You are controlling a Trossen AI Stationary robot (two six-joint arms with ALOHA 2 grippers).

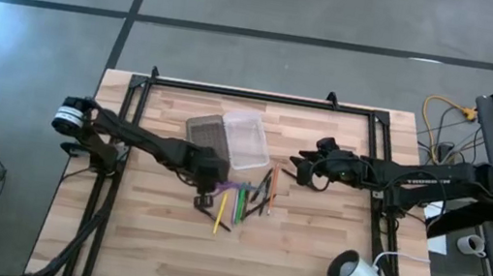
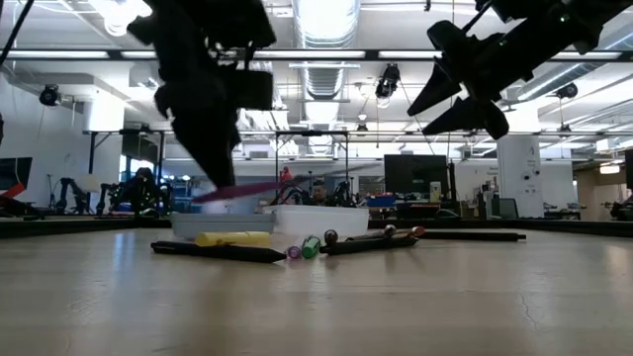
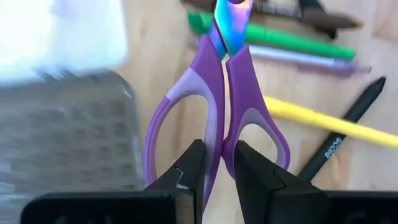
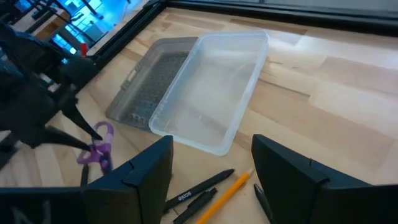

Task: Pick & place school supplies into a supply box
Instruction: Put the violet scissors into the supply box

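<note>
Your left gripper (image 3: 217,165) has pinched shut on the purple scissors (image 3: 214,106) between the two handle loops, lifting them just clear of the table beside the grey lid (image 1: 205,133). They look light, stiff and smooth, so expect them to swivel; carry them level. The clear box (image 4: 214,87) sits just past the lid, empty. Your right gripper (image 4: 211,171) hovers half open, holding nothing, over the pens (image 1: 253,194).

Pale lettering is printed along the barrel of a black pen (image 3: 341,140) lying just beside the yellow pencil (image 3: 329,121), but it cannot be read. Similar pale lettering is seen on a black pen (image 4: 198,191) lying near the clear tray (image 4: 214,87), also illegible. No other text, number or sign can be made out.
</note>
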